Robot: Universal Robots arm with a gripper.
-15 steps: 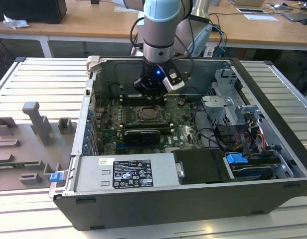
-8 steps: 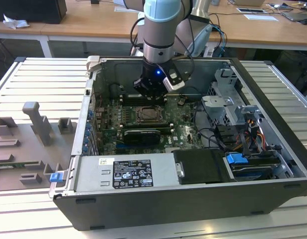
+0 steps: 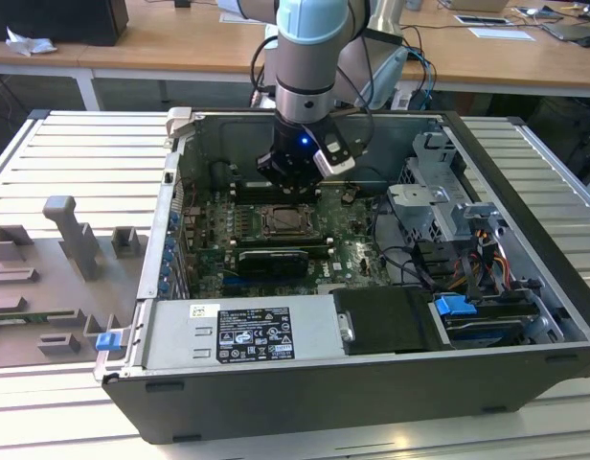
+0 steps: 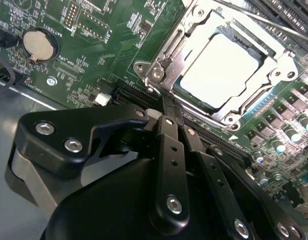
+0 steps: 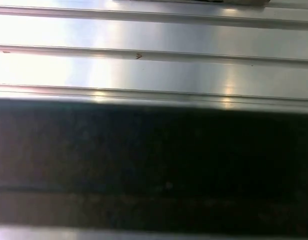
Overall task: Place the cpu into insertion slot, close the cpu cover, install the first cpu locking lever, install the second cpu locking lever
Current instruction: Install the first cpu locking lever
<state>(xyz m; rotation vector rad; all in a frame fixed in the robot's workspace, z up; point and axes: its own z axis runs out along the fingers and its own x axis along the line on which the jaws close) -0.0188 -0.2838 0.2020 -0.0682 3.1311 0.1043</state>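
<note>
The cpu (image 4: 221,67), a pale square chip, lies seated in the insertion slot (image 3: 290,222) on the green board. The silver cpu cover (image 4: 194,31) lies flat over it, framing the chip in its window. A thin metal lever rod (image 4: 274,25) runs along the socket's far side. My gripper (image 4: 166,106) is shut, its black fingers (image 4: 170,150) pressed side by side, tips right at the socket's near corner by the cover's edge. In the exterior view the gripper (image 3: 293,182) hangs just above the socket inside the open computer case.
A long black card (image 3: 273,261) stands just in front of the socket. The power supply (image 3: 242,335), drive cage (image 3: 448,211) and cables crowd the case. Memory slots (image 4: 289,10) and a coin battery (image 4: 39,45) flank the socket. Grey fixtures (image 3: 75,235) sit at the exterior view's left.
</note>
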